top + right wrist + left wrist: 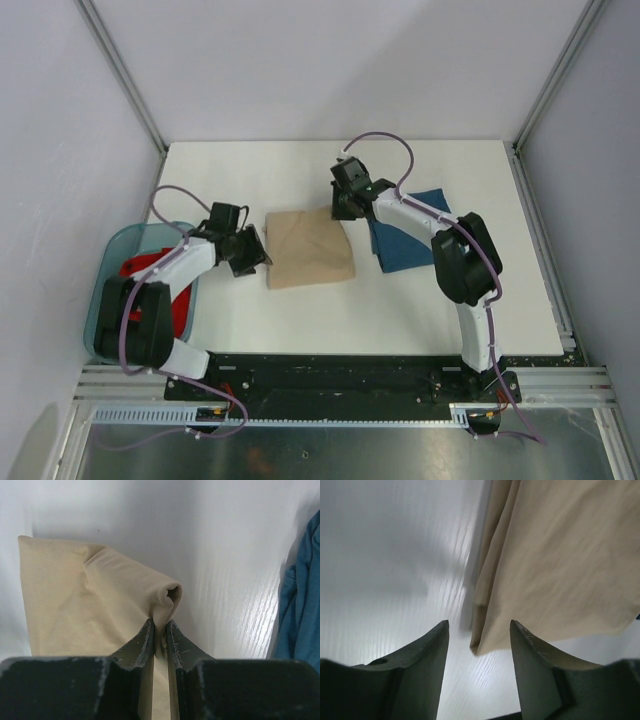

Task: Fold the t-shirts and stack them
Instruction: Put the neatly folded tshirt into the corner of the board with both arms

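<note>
White table, pale grey walls on three sides.

Step in hand: folding of the tan cloth t-shirt. It lies mid-table as a compact, roughly rectangular packet with layered edges, so I judge the fold to be near its end.

- Left gripper: jaws stand apart with nothing between them. In the left wrist view, the left gripper has the near corner of the tan cloth t-shirt lying just ahead of the gap, not pinched.
- Right gripper: narrow, closed on cloth. In the right wrist view, the right gripper pinches a rolled lip of the tan cloth t-shirt at its far right corner, lifted slightly off the table.

Next move, as I judge it: close the left gripper on the near left corner while the right keeps its hold, without dragging the packet askew. Then the packet has to go onto a stack, which calls for a grip that takes all layers together so it does not unfold.

The dark teal-blue cloth t-shirt lies on the table just right of the tan one, partly under the right arm. Whether the two touch I cannot tell. It also shows at the right wrist view's edge.

Container: one translucent blue-green plastic bin at the table's left edge. It holds the red cloth t-shirt, crumpled and not yet folded, partly hidden by the left arm.
</note>
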### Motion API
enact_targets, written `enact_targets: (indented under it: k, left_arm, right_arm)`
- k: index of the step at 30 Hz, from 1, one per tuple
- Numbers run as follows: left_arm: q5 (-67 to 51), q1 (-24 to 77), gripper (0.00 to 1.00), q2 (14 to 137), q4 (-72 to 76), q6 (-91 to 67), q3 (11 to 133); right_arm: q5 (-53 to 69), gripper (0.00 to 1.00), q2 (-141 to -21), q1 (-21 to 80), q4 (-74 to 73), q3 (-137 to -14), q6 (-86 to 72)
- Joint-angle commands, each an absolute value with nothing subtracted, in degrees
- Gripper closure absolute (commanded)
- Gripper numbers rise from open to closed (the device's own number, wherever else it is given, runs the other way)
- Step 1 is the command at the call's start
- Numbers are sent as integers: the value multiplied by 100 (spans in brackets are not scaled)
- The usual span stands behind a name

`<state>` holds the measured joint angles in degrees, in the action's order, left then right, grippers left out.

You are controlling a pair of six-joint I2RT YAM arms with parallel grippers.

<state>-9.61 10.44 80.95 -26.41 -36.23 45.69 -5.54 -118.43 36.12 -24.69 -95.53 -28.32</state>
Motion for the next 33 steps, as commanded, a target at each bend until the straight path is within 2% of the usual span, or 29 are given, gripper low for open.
enact_targets:
  k: [1,7,17,20,23,28,30,33]
  left_arm:
    - [-862,1029,44,8702,-2277,-3292,5258]
    - [-1055,1040,48,9414,-2237,-3350,5581]
    - [-1050,1332,48,9678,-2203,-3624,5236]
    - [-1028,1467,51,9730,-2191,-3764,5211]
    - [-879,1567,62,9692,-2193,-3988,5134]
    - [-866,1641,93,9484,-2191,-4208,5128]
    - [-913,1645,98,9244,-2209,-4223,5178]
    - [-1016,1649,100,8893,-2346,-4215,5308]
  right_arm:
    - [-526,100,-11896,3563,-2313,-9669,-2820]
    - [-497,100,-11922,3545,-2295,-9659,-2819]
    - [-479,100,-11879,3508,-2299,-9681,-2806]
    - [-496,100,-11860,3495,-2303,-9648,-2814]
    - [-486,100,-11857,3487,-2296,-9632,-2820]
    - [-501,100,-11768,3500,-2347,-9684,-2817]
    - [-551,100,-11676,3512,-2417,-9705,-2798]
    - [-703,100,-11530,3527,-2604,-9789,-2751]
